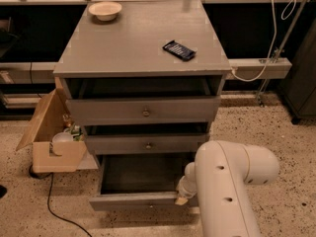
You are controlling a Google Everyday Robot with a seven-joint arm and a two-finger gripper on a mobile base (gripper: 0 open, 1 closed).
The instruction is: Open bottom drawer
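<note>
The grey cabinet point(138, 48) has three drawers. The bottom drawer point(133, 200) is pulled well out, and its dark, empty inside point(140, 174) shows from above. Its front panel is seen at a slant from above, with the knob just showing. My gripper point(180, 197) is at the right end of that front panel, at the drawer's top edge, below the white arm's wrist point(188, 180). The white arm point(229, 181) covers the drawer's right side. The top drawer point(143, 110) and middle drawer point(147, 143) each stand slightly out, with their knobs showing.
A dark phone-like object point(179, 50) and a pale bowl point(104, 10) lie on the cabinet top. An open cardboard box point(52, 142) with small items stands on the floor left of the cabinet. A black cable point(54, 206) runs over the speckled floor. A rail with a white cable point(261, 65) is at the right.
</note>
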